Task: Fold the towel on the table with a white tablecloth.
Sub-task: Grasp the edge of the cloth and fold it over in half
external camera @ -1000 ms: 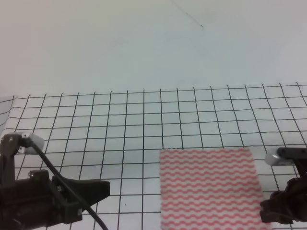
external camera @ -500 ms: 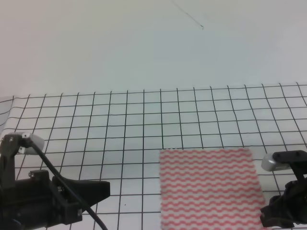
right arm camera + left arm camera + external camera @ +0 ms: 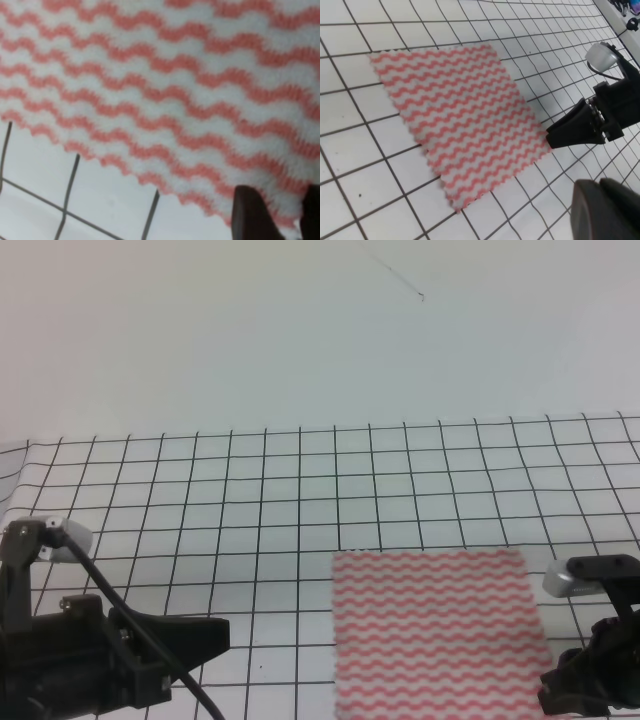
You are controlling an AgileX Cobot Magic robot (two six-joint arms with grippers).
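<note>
The towel [image 3: 438,632] lay flat and unfolded on the white, black-gridded tablecloth [image 3: 300,490], near the front edge of the table [image 3: 180,460] and right of its middle. It was thin, with red-pink and white wavy stripes and a zigzag edge. The right gripper [image 3: 555,139] was low at the towel's near right corner, its dark tip touching the cloth edge. In the right wrist view the fingers [image 3: 257,215] sat right over that corner, but I could not tell whether they had closed on it. The left gripper [image 3: 215,632] hung above the front left part of the table, well apart from the towel; its state was unclear.
</note>
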